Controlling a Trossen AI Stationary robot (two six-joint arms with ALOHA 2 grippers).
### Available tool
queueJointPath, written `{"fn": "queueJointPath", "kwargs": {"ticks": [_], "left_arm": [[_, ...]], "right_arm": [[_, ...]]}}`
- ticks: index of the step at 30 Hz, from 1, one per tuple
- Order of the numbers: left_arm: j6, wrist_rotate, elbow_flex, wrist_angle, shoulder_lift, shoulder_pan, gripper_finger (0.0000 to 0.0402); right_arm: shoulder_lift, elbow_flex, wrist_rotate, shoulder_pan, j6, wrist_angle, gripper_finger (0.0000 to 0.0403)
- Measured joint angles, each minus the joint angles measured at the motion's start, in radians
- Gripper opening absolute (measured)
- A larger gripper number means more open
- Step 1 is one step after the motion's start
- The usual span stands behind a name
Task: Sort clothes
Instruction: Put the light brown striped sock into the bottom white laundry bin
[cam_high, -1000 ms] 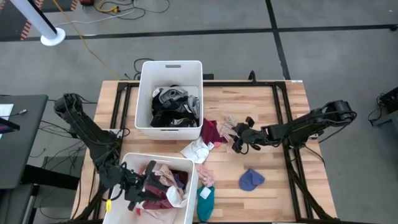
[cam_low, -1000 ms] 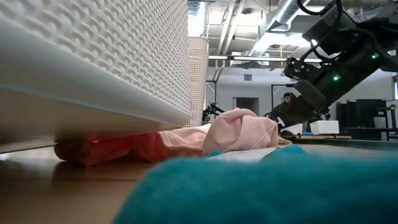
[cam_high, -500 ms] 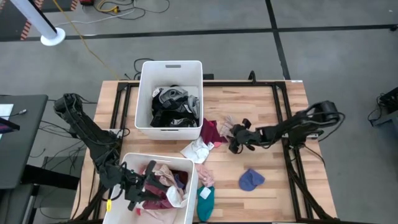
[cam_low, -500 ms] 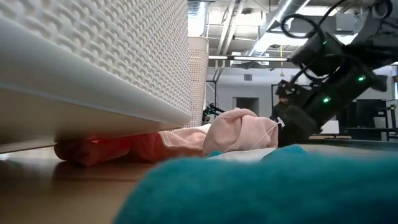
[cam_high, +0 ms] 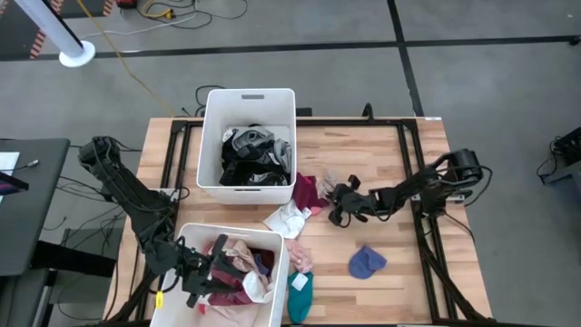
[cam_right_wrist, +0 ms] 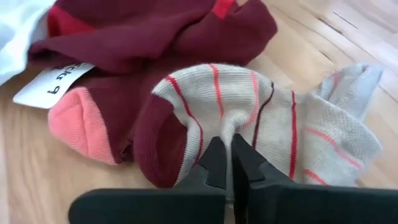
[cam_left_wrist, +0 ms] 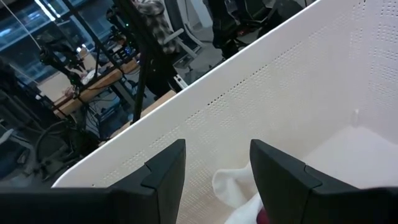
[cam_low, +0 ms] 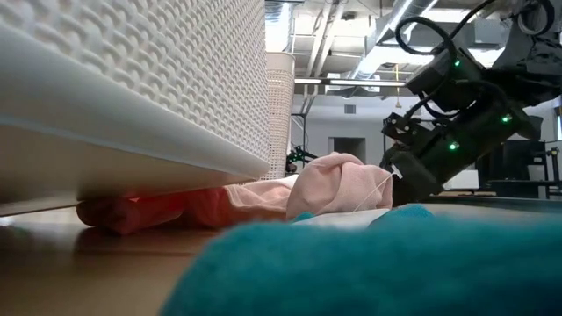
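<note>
Wooden table (cam_high: 399, 263), dark clothes (cam_high: 250, 156) in bin (cam_high: 250, 100)

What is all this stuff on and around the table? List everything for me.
Bins: two, white; far bin holds black and grey clothes, near bin holds pink, cream and maroon clothes.
Striped sock: one, beige with red stripes and maroon toe, mid-table, pinched by the right tool.
Maroon sock: one, pink toe, beside the striped sock.
White garment: one, between the bins.
Blue garment: one, near right part of the table.
Teal garment: one, near edge by the near bin.
Table: one, light wood.
Left tool: dark, open, inside the near bin.
Right tool: dark, shut on the striped sock.
</note>
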Motion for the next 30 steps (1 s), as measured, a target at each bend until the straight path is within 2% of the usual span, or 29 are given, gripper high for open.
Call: {"fn": "queueJointPath", "kwargs": {"ticks": [7, 17, 24, 30], "left_arm": [[-0.012, 0.000, 0.000, 0.000, 0.000, 0.022, 0.0173], [-0.014, 0.000, 0.000, 0.000, 0.000, 0.052, 0.0173], [-0.014, 0.000, 0.000, 0.000, 0.000, 0.079, 0.0173], [-0.014, 0.000, 0.000, 0.001, 0.000, 0.095, 0.0173]], "right_arm": [[-0.071, -0.006, -0.009, 0.048, -0.019, -0.027, 0.0004], [-0.310, -0.006, 0.030, 0.138, -0.110, -0.062, 0.0001], [-0.439, 0.032, 0.060, 0.225, -0.226, -0.051, 0.0001], [-0.494, 0.117, 0.072, 0.309, -0.373, -0.041, 0.0000]]}}
